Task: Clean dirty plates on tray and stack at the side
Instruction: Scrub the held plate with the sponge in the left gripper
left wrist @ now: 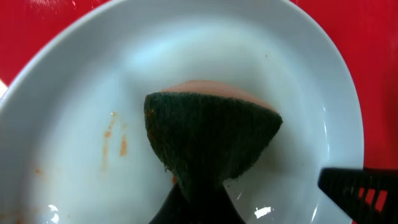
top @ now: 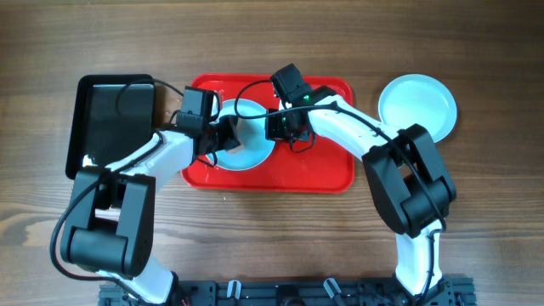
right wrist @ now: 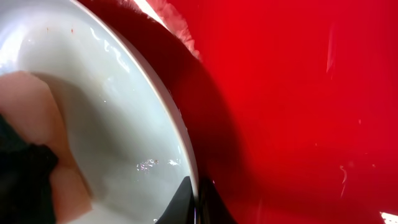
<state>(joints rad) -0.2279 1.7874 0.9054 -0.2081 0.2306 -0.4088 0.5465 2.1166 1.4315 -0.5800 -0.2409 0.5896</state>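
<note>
A pale blue plate (top: 252, 151) lies on the red tray (top: 323, 170), left of its middle. My left gripper (top: 223, 136) is shut on a sponge (left wrist: 208, 137), dark green scouring face toward the camera, and presses it into the plate (left wrist: 81, 93). Small orange smears (left wrist: 115, 140) remain left of the sponge. My right gripper (top: 285, 126) is shut on that plate's right rim (right wrist: 180, 134), one finger inside and one outside. A clean plate (top: 416, 104) sits on the table to the right of the tray. No other plate shows.
A smaller black glossy tray (top: 110, 119) lies left of the red tray, under my left arm. The right half of the red tray (right wrist: 292, 93) is wet and bare. The wooden table (top: 493, 212) surrounds everything.
</note>
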